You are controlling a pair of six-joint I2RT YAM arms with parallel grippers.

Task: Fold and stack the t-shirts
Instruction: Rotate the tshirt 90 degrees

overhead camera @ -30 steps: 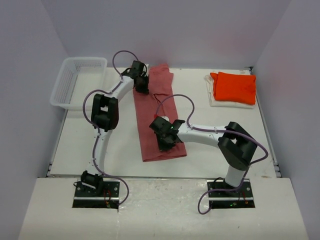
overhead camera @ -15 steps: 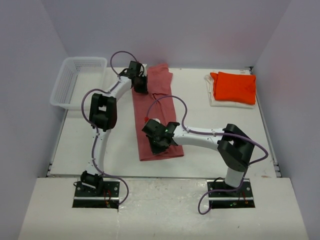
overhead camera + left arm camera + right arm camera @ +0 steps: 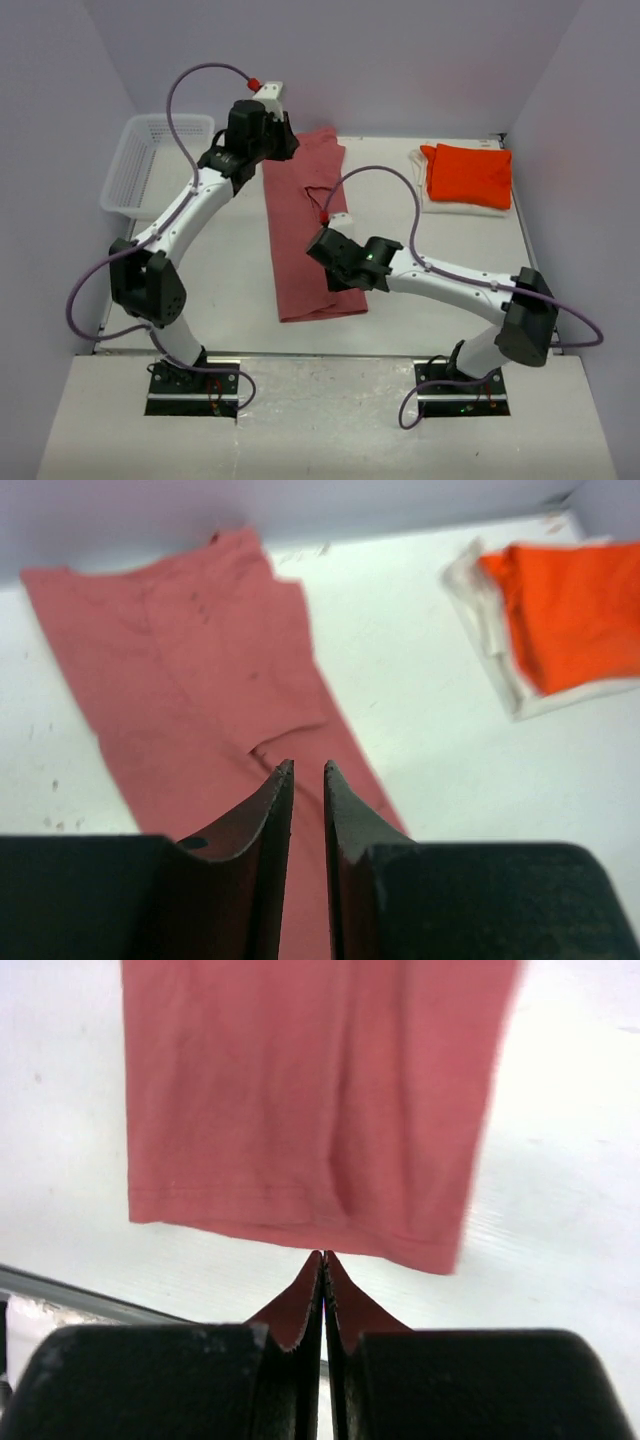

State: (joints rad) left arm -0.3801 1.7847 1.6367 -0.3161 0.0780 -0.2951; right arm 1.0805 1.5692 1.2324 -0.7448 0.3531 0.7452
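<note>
Lying mid-table as a long folded strip, rose shirt (image 3: 300, 240); orange shirt (image 3: 470, 175) folded on white shirt (image 3: 455, 207) far right, basket (image 3: 140, 160) far left. Strip flat, faint creases. Left gripper (image 3: 307, 767) above its far end, jaws slightly apart, empty. Right gripper (image 3: 323, 1253) over its near half, closed, empty.
</note>
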